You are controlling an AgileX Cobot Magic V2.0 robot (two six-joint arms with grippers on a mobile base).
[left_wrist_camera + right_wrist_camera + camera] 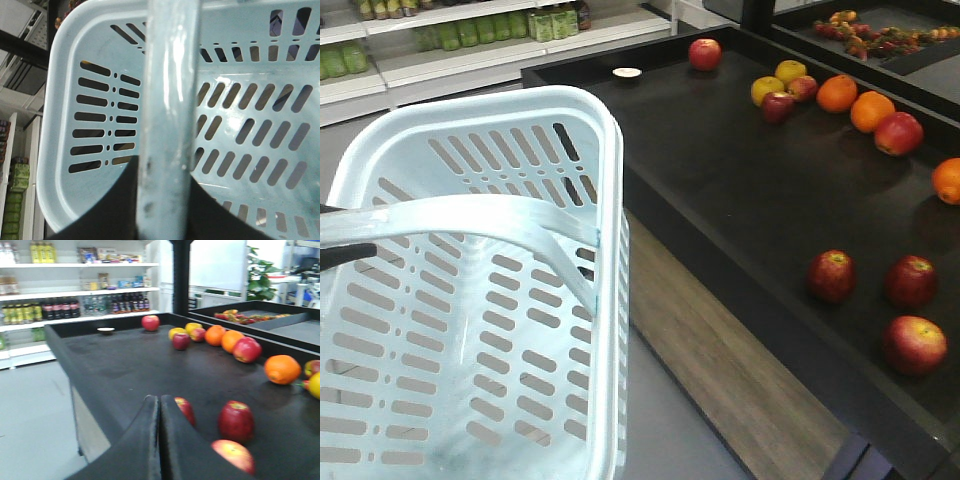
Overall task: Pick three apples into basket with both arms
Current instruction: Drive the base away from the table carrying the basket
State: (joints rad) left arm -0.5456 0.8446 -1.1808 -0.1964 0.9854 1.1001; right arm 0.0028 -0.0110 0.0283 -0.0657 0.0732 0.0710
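The pale blue basket (610,150) fills the left of the front view and hangs beside the black table. My left gripper (162,200) is shut on its swing handle (167,100), with a black finger on each side; one finger (345,256) shows at the front view's left edge. Three red apples (832,276) (911,281) (914,344) lie on the table's near right. My right gripper (160,402) is shut and empty, just left of these apples (236,421) (233,454); one apple (186,410) is partly hidden behind a finger.
The black table (720,200) has a raised rim. Further back lie more apples (705,54) (898,133) (778,106), oranges (837,92) (872,110) (948,180), yellow fruit (790,71) and a small white dish (627,72). Store shelves (470,40) stand behind.
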